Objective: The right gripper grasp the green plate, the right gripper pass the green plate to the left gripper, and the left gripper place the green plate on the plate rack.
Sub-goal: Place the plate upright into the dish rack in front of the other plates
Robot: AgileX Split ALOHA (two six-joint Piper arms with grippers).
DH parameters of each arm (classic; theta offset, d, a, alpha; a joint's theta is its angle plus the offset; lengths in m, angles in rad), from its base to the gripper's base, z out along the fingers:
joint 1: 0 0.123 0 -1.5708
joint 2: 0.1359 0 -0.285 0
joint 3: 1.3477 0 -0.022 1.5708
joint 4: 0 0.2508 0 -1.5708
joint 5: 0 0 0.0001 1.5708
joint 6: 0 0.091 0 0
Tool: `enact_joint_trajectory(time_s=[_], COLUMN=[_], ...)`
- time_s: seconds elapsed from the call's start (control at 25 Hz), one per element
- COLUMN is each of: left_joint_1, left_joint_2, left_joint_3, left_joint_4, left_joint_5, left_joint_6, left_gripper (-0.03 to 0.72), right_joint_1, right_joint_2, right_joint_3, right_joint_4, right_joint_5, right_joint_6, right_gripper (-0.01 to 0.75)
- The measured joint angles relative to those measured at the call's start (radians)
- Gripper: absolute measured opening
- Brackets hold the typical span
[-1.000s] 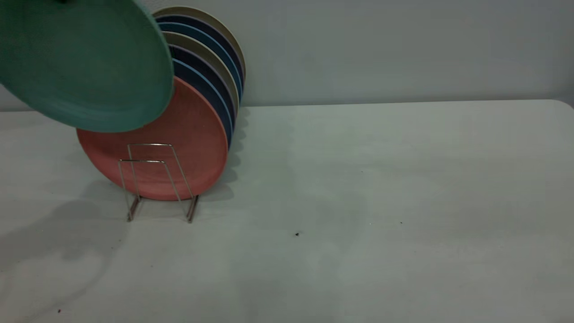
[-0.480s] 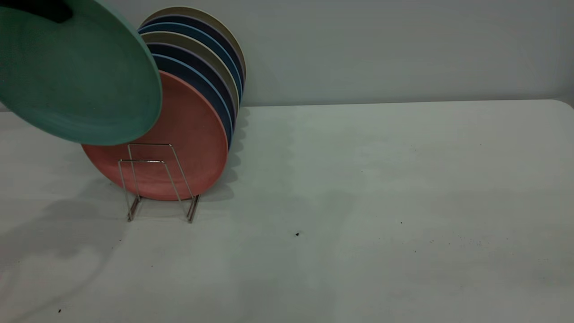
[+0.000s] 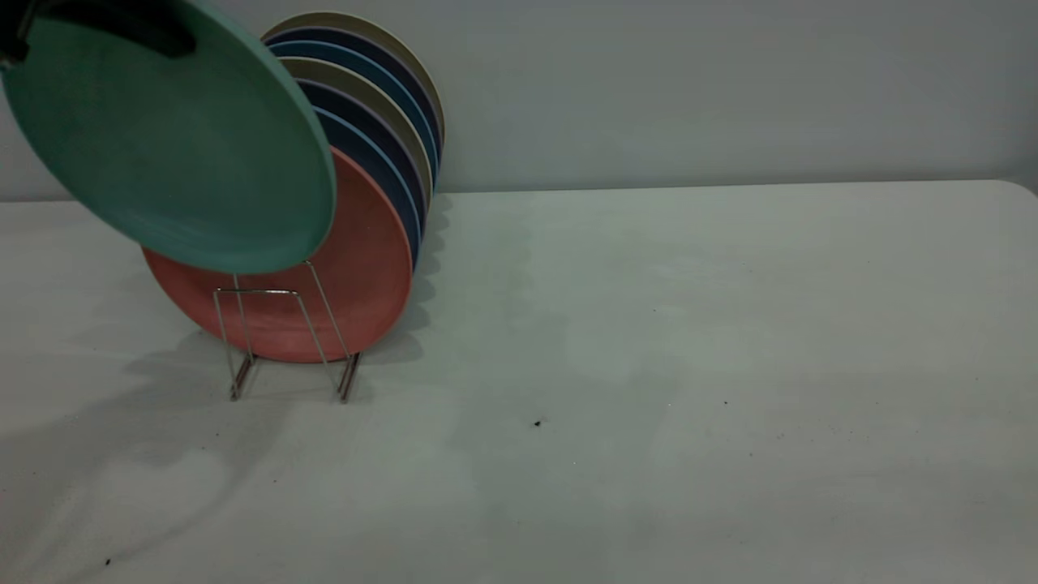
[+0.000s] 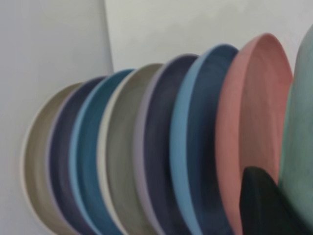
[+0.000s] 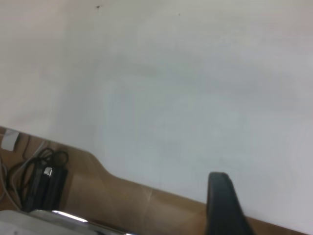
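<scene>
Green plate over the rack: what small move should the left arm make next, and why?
Probably lower it further toward the front slot. The left pincer holds the green plate tilted in the air, its lower edge just above the plate rack wires, in front of the salmon-pink plate, not yet seated.

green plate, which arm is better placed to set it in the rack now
Left. The left gripper grips the green plate at its upper rim, just above the plate rack in front of the salmon-pink plate. The right gripper sees mostly bare table.

Salmon-pink plate leads upright plate row; white table.
</scene>
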Motion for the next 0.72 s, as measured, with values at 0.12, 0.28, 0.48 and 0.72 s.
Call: enact_joint_trajectory(time_s=[0.12, 0.28, 0.48, 0.72], left_joint_1=[-0.001, -0.002, -0.005, -0.006], left_joint_2=[0.019, 0.037, 0.054, 0.084], left_joint_3=[0.0, 0.0, 0.0, 0.0], left_joint_4=[0.002, 0.003, 0.0, 0.0], left_joint_5=[0.0, -0.01, -0.013, -0.021], left_joint_6=[0.0, 0.0, 0.0, 0.0], left_gripper=[0.111, 0.111, 0.111, 0.111], right_joint_1=[0.0, 0.0, 0.0, 0.0], right_joint_2=[-0.006, -0.007, -0.007, -0.007], right_joint_3=[0.031, 0.076, 0.095, 0.098], right_joint_4=[-0.001, -0.003, -0.003, -0.003], right_joint_5=[-0.01, -0.017, -0.038, -0.052], right_joint_6=[0.001, 0.004, 0.006, 0.008], right_gripper=[0.457, 0.457, 0.457, 0.457])
